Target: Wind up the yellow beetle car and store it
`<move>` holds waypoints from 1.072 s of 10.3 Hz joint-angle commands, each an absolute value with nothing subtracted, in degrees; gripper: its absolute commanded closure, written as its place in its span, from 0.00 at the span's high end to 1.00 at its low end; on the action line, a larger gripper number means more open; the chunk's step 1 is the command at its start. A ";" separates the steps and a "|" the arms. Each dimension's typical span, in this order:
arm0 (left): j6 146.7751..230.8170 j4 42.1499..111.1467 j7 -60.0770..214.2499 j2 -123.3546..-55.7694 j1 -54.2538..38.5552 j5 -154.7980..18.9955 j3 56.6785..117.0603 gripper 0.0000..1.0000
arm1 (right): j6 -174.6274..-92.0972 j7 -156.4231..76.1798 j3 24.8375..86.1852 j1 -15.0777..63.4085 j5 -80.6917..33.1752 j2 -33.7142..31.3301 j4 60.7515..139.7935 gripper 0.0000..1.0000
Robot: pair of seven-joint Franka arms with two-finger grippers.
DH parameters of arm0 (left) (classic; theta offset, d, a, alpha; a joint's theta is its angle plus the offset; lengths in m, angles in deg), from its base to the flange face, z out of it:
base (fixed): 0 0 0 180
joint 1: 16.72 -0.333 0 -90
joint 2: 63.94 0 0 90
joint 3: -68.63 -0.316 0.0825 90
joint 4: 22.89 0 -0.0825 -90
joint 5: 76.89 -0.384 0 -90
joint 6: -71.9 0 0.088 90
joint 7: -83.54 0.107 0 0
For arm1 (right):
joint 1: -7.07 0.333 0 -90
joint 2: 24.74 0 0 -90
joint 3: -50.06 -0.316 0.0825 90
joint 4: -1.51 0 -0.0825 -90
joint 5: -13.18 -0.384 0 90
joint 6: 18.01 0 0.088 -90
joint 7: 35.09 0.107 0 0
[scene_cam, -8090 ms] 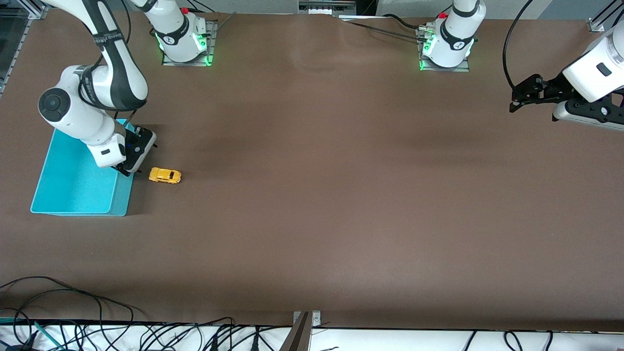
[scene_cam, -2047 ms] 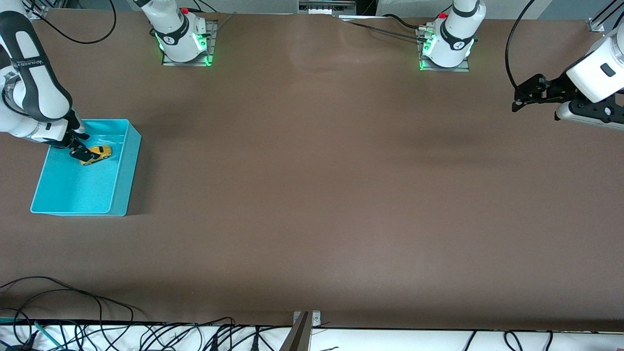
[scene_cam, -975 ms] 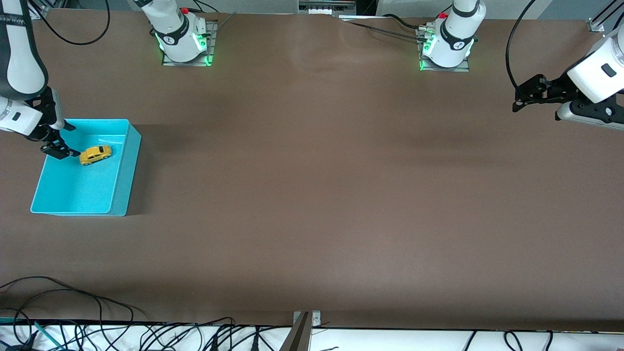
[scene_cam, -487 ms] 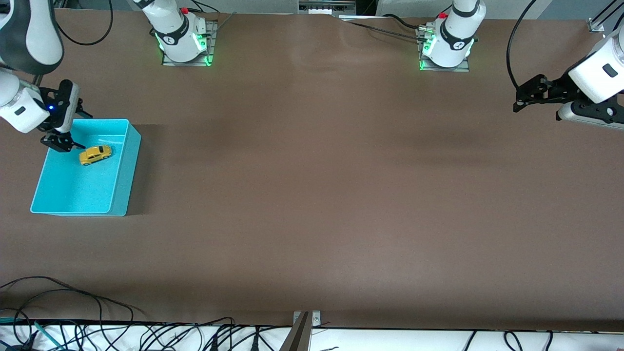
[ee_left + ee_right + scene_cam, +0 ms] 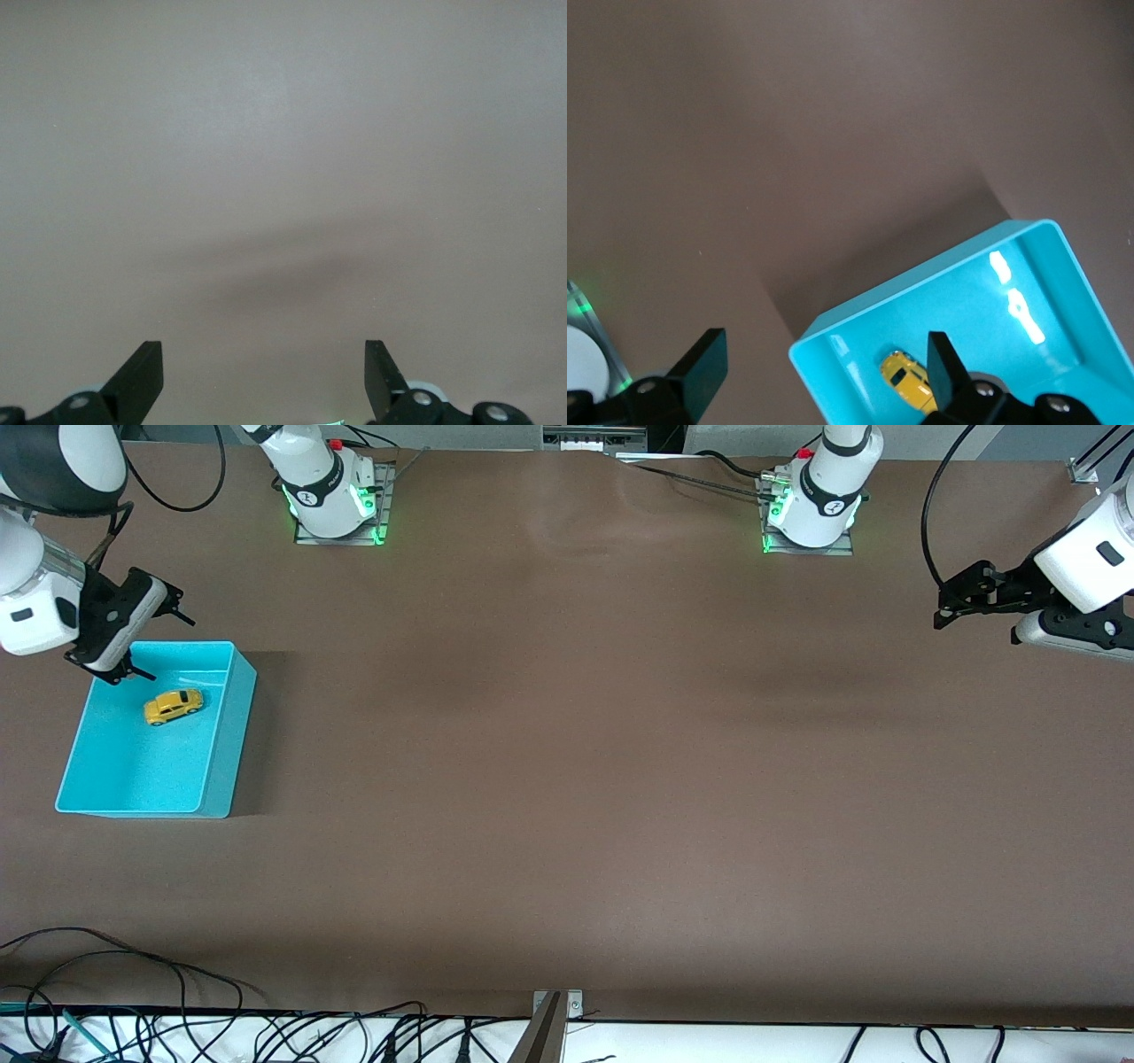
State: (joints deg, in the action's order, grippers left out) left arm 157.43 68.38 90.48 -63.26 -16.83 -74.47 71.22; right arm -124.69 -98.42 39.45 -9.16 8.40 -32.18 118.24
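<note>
The yellow beetle car [image 5: 174, 706] lies on the floor of the turquoise bin [image 5: 226, 762], in the half of the bin farther from the front camera. It also shows in the right wrist view [image 5: 908, 379], inside the bin [image 5: 859, 301]. My right gripper [image 5: 155, 636] is open and empty, up in the air over the bin's rim on the robots' side. In the right wrist view its fingers [image 5: 700, 363] stand wide apart. My left gripper [image 5: 952, 602] is open and empty, waiting in the air over the left arm's end of the table, and its fingers [image 5: 142, 372] frame bare table.
The brown table [image 5: 567, 779] spreads wide between the bin and the left arm. The two arm bases [image 5: 332, 496] stand along the robots' edge. Loose cables [image 5: 133, 974] lie at the table edge nearest the front camera.
My right gripper let go of the car inside the bin, rose and drew back toward the robots' side. The car stays where it was left. The left arm has not moved.
</note>
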 commanded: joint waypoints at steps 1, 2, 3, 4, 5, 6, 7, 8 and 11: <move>156.10 66.50 89.95 -64.03 -17.16 -74.87 71.53 1.00 | -122.33 -83.40 41.10 -4.90 9.04 -33.00 115.17 1.00; 156.10 66.50 89.95 -64.03 -17.16 -74.87 71.53 1.00 | -122.33 -77.16 41.18 -3.23 9.83 -33.27 114.81 1.00; 156.10 66.50 89.95 -64.03 -17.16 -74.87 71.53 1.00 | -121.98 -69.88 41.36 -1.30 10.97 -33.62 114.20 1.00; 156.10 66.50 89.95 -64.03 -17.16 -74.87 71.53 1.00 | -119.72 -62.85 41.45 0.02 11.24 -33.53 112.54 1.00; 156.10 66.50 89.95 -64.03 -17.16 -74.87 71.53 1.00 | -117.43 -57.12 41.45 1.51 11.24 -33.45 110.78 1.00; 156.10 66.50 89.95 -64.03 -17.16 -74.87 71.53 1.00 | -115.15 -53.76 41.45 2.05 11.24 -33.45 108.85 1.00; 156.10 66.50 89.95 -64.03 -17.16 -74.87 71.53 1.00 | -112.60 -50.68 41.71 3.28 11.07 -33.18 106.48 1.00; 156.10 66.50 89.95 -64.03 -17.16 -74.87 71.53 1.00 | -110.49 -44.82 41.80 4.16 11.33 -32.22 103.06 1.00; 156.10 66.50 89.95 -64.03 -17.16 -74.87 71.53 1.00 | -113.96 -42.82 43.64 4.25 11.68 -29.41 99.42 1.00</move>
State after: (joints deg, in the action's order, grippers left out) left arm 157.43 68.38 90.48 -63.27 -16.84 -74.47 71.21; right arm -113.16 -43.99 41.69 3.22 10.62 -32.22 102.22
